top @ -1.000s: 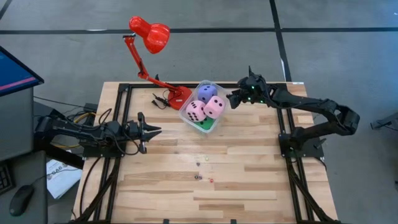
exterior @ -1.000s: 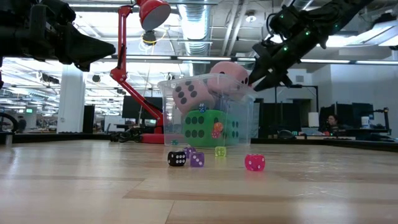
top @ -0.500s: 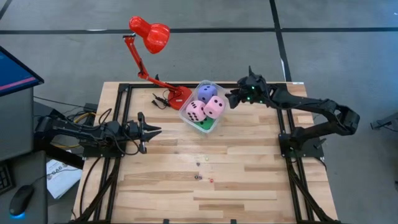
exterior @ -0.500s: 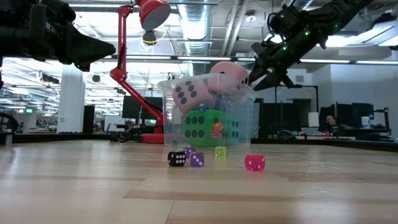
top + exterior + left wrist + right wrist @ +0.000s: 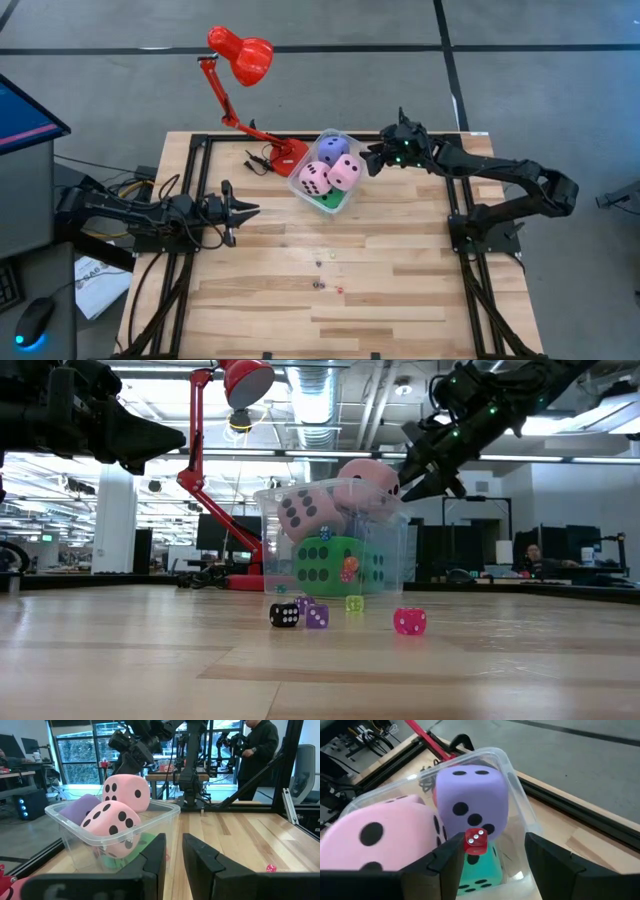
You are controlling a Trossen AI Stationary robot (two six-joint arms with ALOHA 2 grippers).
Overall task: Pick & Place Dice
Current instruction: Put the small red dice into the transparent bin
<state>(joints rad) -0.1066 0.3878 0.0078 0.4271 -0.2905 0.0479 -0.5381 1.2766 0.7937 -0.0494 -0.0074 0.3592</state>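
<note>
A clear plastic tub (image 5: 351, 191) stands at the table's far middle. In it are two pink dice (image 5: 314, 178) (image 5: 346, 171), a purple one (image 5: 333, 150), a green one (image 5: 330, 200) and a cyan one (image 5: 480, 875). My right gripper (image 5: 493, 839) hovers open over the tub's right rim. A tiny red die (image 5: 476, 841) shows between its fingers, in front of the purple die (image 5: 470, 795); whether it touches a finger cannot be told. Several tiny dice (image 5: 317, 617) lie on the table nearer the front. My left gripper (image 5: 250, 209) waits left of the tub with a narrow gap.
A red desk lamp (image 5: 240, 55) rises behind the tub, its base (image 5: 285, 155) at the tub's far left. Dark frame rails (image 5: 190, 180) run along both table sides. A person (image 5: 257, 745) stands in the room beyond the table. Bare wood lies around the tiny dice.
My right gripper has risen a little above the tub's right rim. The tub, the big dice and the left arm have kept still.
</note>
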